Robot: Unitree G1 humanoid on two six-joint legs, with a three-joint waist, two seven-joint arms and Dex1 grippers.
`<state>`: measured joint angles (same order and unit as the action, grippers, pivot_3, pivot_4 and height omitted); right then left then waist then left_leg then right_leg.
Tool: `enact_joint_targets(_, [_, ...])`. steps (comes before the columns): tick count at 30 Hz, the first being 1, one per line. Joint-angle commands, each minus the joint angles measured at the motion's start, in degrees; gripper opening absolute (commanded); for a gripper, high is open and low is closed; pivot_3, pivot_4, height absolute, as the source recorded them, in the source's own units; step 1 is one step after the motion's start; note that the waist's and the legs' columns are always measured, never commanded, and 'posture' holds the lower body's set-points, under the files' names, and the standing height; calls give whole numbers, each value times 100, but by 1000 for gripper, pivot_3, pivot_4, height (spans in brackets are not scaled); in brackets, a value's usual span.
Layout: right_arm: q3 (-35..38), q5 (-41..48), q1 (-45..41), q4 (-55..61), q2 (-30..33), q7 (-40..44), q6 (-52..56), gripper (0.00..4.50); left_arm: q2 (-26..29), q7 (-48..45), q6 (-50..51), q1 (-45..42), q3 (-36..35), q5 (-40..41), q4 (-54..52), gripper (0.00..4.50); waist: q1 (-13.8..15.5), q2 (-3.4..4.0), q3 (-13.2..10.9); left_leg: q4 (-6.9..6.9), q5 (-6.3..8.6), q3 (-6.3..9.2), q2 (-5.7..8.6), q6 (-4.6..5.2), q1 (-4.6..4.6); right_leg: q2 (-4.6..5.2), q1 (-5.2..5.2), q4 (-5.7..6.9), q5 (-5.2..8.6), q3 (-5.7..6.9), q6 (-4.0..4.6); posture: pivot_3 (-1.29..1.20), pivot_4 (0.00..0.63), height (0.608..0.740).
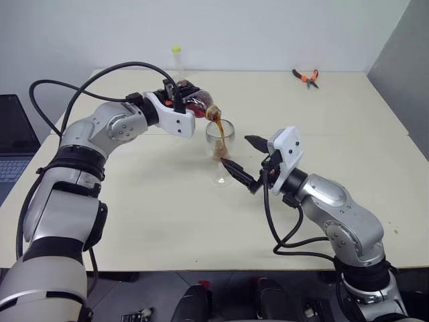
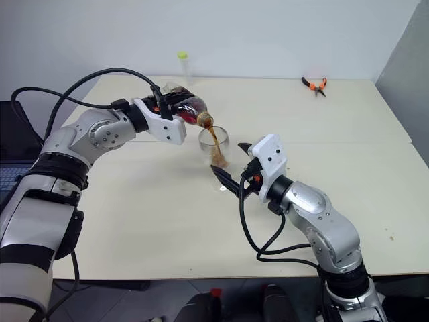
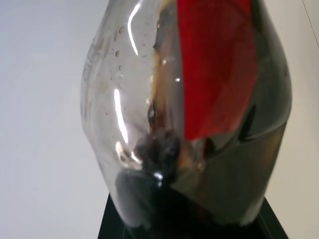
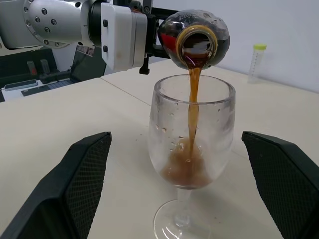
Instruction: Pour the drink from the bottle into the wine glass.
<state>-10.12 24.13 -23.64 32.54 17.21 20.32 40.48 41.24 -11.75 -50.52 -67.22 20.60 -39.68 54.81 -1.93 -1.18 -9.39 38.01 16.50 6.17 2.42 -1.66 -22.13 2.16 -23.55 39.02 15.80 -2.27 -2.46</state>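
Note:
My left gripper [image 1: 181, 96] is shut on the bottle [image 1: 198, 102], a clear round-bodied one with a red label, and holds it tipped with its open mouth over the wine glass [image 1: 220, 138]. The drink [image 4: 193, 99], a dark brown stream, runs from the bottle's mouth [image 4: 198, 44] into the bowl and pools at its bottom. The wine glass [image 4: 192, 144] stands upright on the table [image 1: 134, 221]. My right gripper [image 1: 235, 150] is open, one black finger [image 4: 84, 169] on each side of the glass, apart from it.
A tall thin tube with a yellow-green cap [image 1: 176, 59] stands at the table's far edge. Orange-handled pliers [image 1: 306, 77] lie at the far right. A laptop [image 1: 13, 134] sits off the table's left side.

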Motion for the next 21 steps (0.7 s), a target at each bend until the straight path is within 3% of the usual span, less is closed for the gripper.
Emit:
enact_joint_targets(1, [105,45,-16,212,-35,31,-90,4500,115,163,-25,-263,-72,65,-30,756,0,0,0,0,0,0,0,0,0,0,0,0,0,0,0,0,150,740])
enact_joint_targets(21, [107,44,8,226,-53,68,-87,4500,92,143,17,-250,-92,104,-30,755,-2,0,0,1,-4,0,0,-7,0,0,0,2,0,0,0,0,150,740])
